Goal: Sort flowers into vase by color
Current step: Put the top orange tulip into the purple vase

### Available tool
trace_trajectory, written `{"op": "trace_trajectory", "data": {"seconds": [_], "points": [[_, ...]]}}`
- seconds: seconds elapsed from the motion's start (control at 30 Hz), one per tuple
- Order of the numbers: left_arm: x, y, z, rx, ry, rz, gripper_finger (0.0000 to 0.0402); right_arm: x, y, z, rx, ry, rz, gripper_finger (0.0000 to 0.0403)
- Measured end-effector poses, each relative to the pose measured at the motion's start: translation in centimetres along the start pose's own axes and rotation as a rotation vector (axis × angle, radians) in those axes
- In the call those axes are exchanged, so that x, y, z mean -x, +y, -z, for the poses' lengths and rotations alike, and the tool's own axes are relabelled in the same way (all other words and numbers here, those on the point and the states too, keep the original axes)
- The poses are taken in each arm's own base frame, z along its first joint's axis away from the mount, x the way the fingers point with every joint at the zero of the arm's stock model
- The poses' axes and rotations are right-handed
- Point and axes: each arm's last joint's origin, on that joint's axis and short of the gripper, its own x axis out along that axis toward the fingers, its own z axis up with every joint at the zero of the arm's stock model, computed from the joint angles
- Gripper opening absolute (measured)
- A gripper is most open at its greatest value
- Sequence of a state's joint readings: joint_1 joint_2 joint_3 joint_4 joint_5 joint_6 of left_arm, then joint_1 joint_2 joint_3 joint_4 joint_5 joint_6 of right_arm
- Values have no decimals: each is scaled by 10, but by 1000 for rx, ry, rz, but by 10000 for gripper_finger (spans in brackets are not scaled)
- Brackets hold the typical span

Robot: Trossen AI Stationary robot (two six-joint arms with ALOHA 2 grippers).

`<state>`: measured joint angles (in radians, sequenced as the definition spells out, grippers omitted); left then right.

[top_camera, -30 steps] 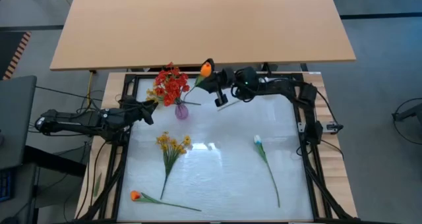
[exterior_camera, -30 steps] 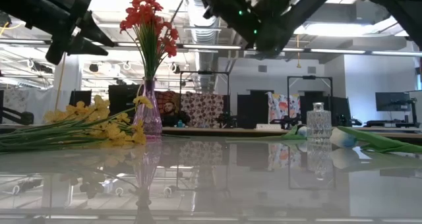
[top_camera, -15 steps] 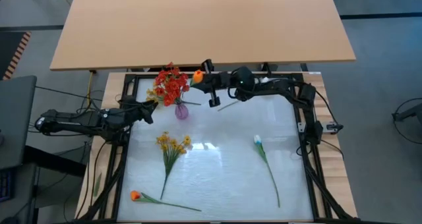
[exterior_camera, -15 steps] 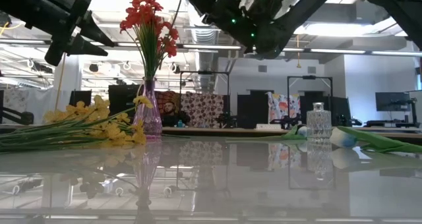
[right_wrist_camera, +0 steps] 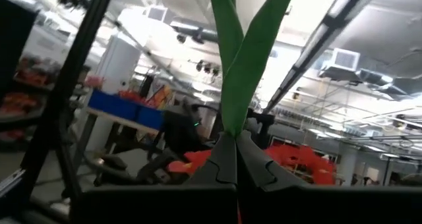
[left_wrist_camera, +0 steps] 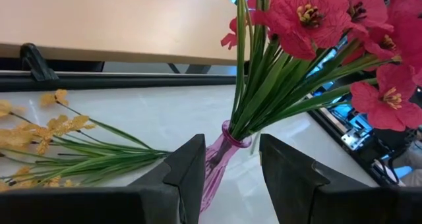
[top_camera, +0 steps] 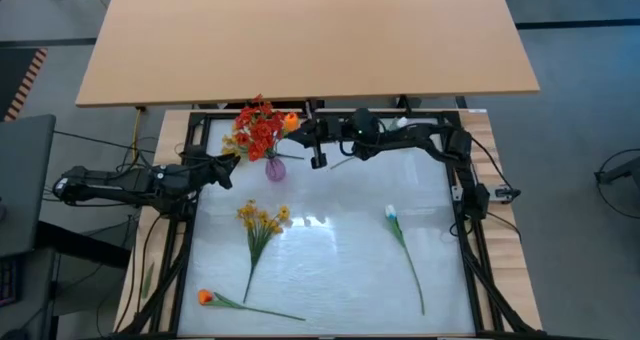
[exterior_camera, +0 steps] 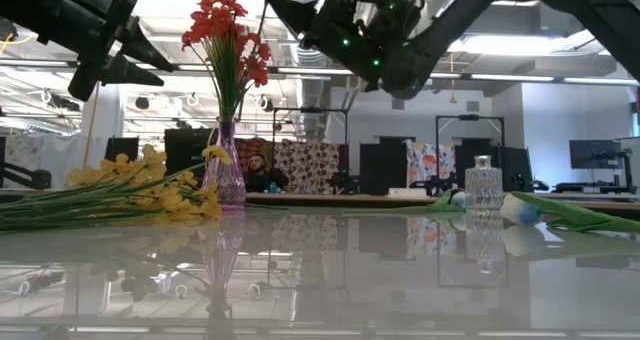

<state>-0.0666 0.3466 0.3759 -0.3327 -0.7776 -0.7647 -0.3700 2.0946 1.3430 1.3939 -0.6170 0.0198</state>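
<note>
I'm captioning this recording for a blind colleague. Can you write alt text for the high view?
From above, the right gripper holds an orange flower beside the red flowers in a pink vase, with the left gripper open nearby. A yellow spray, a white flower and another orange bloom lie on the table.

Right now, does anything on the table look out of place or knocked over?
Nothing stands out. The pink vase stands upright with red flowers; the yellow spray, an orange flower and a white one lie flat, unsorted.
</note>
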Motion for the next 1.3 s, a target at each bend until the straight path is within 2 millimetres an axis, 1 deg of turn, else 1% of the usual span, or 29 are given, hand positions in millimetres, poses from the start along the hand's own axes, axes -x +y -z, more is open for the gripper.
{"op": "trace_trajectory", "data": {"seconds": [0.1,0.23,0.4,0.57,0.7,0.8,0.93,1.1,1.3], "points": [[0,0,0,0,15,14,132,1,-1,0,-31,-12,24,14],[0,-1,1,2,29,28,132,0,0,-1,-10,-28,25,14],[0,0,2,-4,34,22,132,0,1,-4,-36,-56,39,14],[0,0,2,-6,35,21,132,-5,6,-4,-54,-61,58,14],[0,0,2,-6,38,25,132,-8,11,1,-63,-25,66,14],[0,0,2,-7,50,35,132,-8,11,3,-72,-5,76,14],[0,0,2,-8,54,37,132,-1,13,9,-48,22,148,14],[0,0,3,-13,57,34,132,12,12,19,-89,77,164,14],[0,1,4,-21,64,27,132,12,15,19,-62,76,150,14]]}}
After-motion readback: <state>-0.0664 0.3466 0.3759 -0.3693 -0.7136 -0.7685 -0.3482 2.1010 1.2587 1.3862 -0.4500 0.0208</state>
